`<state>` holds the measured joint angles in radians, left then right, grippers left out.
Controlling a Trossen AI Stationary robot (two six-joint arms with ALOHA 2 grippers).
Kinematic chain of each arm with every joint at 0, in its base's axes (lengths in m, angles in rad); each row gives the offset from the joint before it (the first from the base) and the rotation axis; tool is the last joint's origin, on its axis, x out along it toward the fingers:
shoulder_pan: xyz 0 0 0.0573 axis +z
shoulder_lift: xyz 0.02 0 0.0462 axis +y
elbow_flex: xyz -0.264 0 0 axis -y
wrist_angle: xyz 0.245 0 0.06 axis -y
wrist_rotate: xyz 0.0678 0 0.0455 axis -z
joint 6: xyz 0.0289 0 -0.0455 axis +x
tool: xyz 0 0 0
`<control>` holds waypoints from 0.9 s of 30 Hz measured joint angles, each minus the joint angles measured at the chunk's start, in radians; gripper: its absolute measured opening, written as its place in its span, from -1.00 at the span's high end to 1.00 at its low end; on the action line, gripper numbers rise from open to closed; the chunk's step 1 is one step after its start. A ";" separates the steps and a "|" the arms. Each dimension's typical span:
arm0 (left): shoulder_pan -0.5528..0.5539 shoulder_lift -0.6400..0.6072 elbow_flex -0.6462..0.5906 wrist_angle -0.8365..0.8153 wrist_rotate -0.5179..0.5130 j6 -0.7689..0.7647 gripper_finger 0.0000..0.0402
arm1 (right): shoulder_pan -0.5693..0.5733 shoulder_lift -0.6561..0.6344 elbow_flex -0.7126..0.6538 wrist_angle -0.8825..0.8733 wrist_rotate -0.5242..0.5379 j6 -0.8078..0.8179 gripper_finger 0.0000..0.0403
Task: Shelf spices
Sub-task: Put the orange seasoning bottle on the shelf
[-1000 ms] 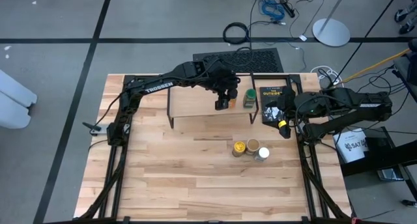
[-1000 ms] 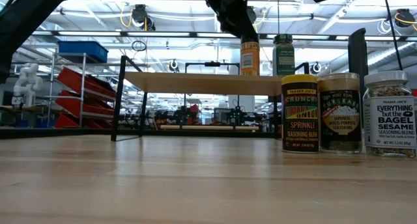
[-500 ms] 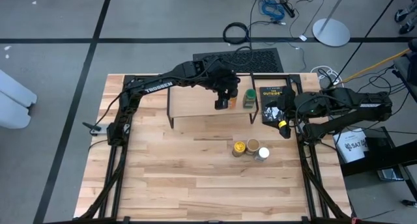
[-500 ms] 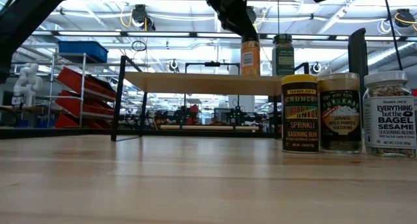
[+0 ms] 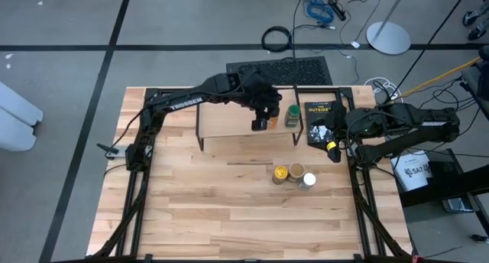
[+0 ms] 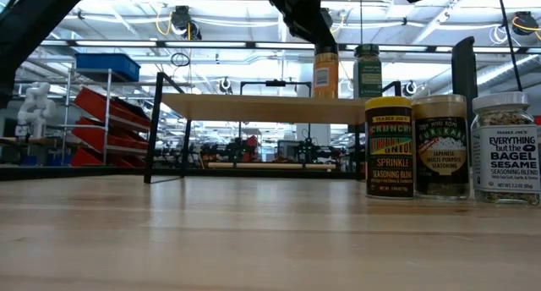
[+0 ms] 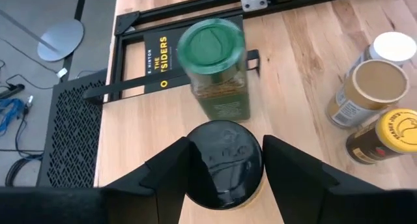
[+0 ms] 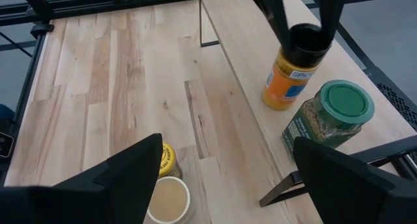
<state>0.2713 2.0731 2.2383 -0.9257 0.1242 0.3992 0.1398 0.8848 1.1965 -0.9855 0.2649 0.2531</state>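
Note:
The shelf (image 5: 225,122) stands at the table's far middle. Two spice jars stand on its right end: an orange jar with a dark lid (image 6: 325,75) and a green-lidded jar (image 5: 292,115) just right of it. My left gripper (image 5: 262,118) is shut on the dark-lidded jar from above. Three more jars stand together on the table: yellow lid (image 5: 280,173), tan lid (image 5: 296,171) and white lid (image 5: 307,180). My right gripper (image 5: 333,148) waits open at the right edge, holding nothing. My left gripper pinches the jar's dark lid (image 7: 199,165) between its two fingers (image 7: 166,178), one on each side of the lid. The fingers slant down from the table's left side. The jar stands upright with its base on the shelf board (image 6: 254,107).
A black book with orange lettering (image 5: 319,116) lies at the shelf's right end, close to the green-lidded jar. The shelf's left part is bare board. Open tabletop (image 5: 199,202) stretches across the near left, and black frame rails run along both table sides.

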 joint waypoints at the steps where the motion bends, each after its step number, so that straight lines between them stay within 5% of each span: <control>1: -0.004 0.000 0.000 -0.002 0.000 0.000 0.01 | 0.000 0.000 0.000 0.000 0.000 -0.001 -0.66; 13: -0.025 0.000 -0.001 0.013 -0.067 0.007 -0.22 | 0.000 0.000 0.000 0.001 0.000 -0.003 -0.66; 27: -0.031 -0.074 -0.003 0.000 -0.122 -0.021 -0.23 | 0.000 0.000 0.000 -0.001 0.000 -0.003 -0.66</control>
<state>0.2405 1.9988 2.2354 -0.9257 0.0026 0.3787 0.1398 0.8852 1.1965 -0.9867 0.2646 0.2497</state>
